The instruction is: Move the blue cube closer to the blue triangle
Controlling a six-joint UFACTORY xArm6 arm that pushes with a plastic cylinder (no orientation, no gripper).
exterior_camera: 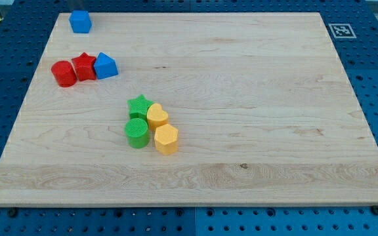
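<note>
My tip does not show in the camera view, so its position relative to the blocks cannot be stated. The arm carries no jaws; it ends in a plain rod, so there is no opening or hold to report.

The blue cube [80, 21] sits near the board's top-left corner, close to the top edge. The blue triangle [105, 66] lies below it and slightly toward the view's right, touching a red star [84, 66], which in turn touches a red cylinder [63, 73]. The cube and the triangle stand apart, with bare wood between them.

Step in hand, as a judgement: the cube is not yet beside the triangle, so the approach push remains to be made. The next move calls for placing the tip on the cube's top side, toward the view's top, and pushing down and slightly right. Room there is small, because the cube is close to the board edge.

No containers are present. The wooden board [254, 105] bears all blocks. Near its middle-left, a green star [139, 105], a green cylinder [136, 133], a yellow heart [157, 116] and a yellow hexagon [166, 139] form a tight cluster, well apart from the task's blocks.
</note>
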